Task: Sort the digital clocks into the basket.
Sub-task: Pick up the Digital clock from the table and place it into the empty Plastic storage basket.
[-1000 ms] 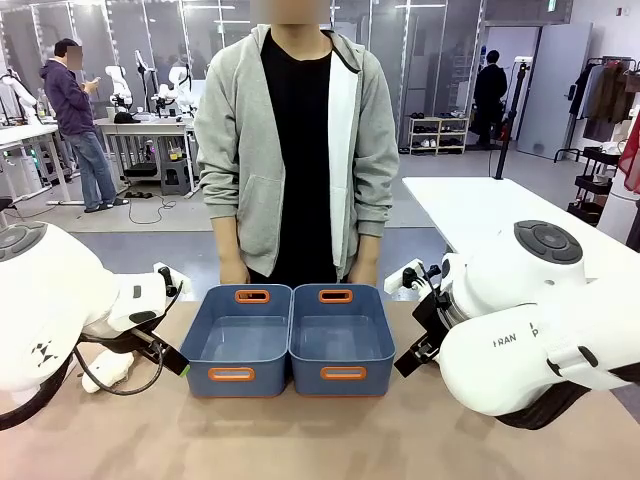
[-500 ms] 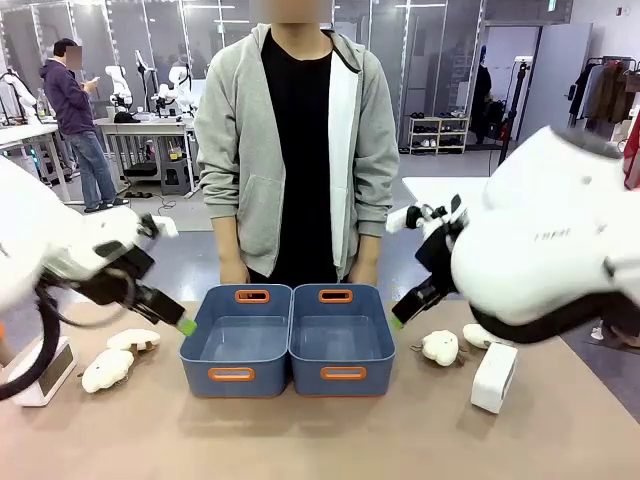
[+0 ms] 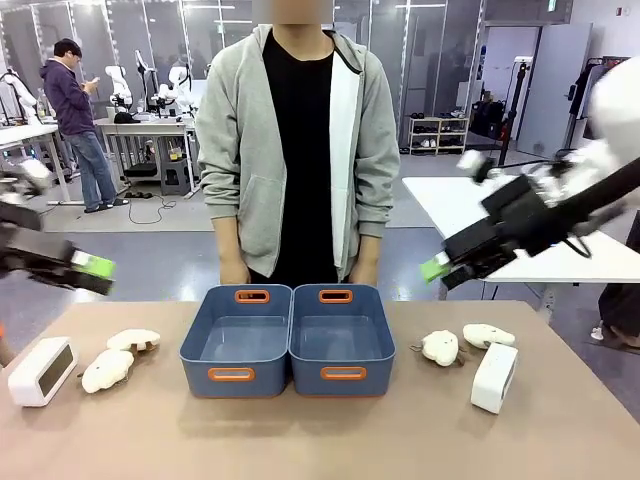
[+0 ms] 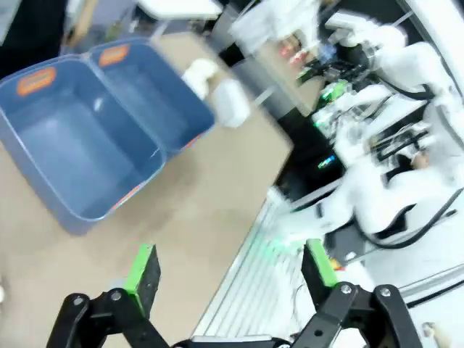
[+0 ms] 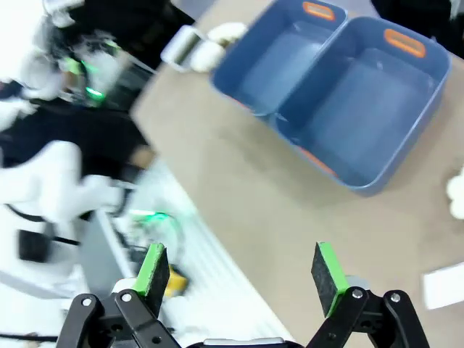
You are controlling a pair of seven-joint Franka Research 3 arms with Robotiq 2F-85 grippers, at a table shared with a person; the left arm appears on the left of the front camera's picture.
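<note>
Busy lab bkgd w/ other benches is being seen behind a person (image 3: 297, 150) in a grey hoodie, who is standing at 12 o'clock of the tan worktop (image 3: 320, 440).

Two blue bins are being shown side by side at centre: left basket (image 3: 196, 340) & right basket (image 3: 388, 340). Both are looking empty, & which one is meant for the clocks cannot be told.

W/ the bins taken as dial centre:
- Left digital clock (image 3: 40, 371) is lying at approx 8 o'clock, near the worktop's left edge.
- Right digital clock (image 3: 494, 377) is resting on its long side at approx 4 o'clock.
- Left sheep plushes (image 3: 108, 370) & right sheep plushes (image 3: 440, 347) are sitting between each clock & the bins, one just beside each clock.

Left jaws are being held high at approx 10 o'clock, well apart from everything. Left pads (image 4: 143, 268) are spread fully, w/ nothing between them. Right jaws are hanging high at approx 2 o'clock. Right pads (image 5: 328, 270) are equally wide & nothing is gripped.

Judged: no clock is binned yet, so the task is only starting.

Risks:
- A plush may be getting pinched or dragged along w/ a clock, as they are so close.
- Right clock may be getting tipped by a glancing pad.
- Left clock may be getting shoved off the edge.
- Smooth rounded plastic may be slipping in the grip.
- Clocks may be ending up in different bins.
</note>
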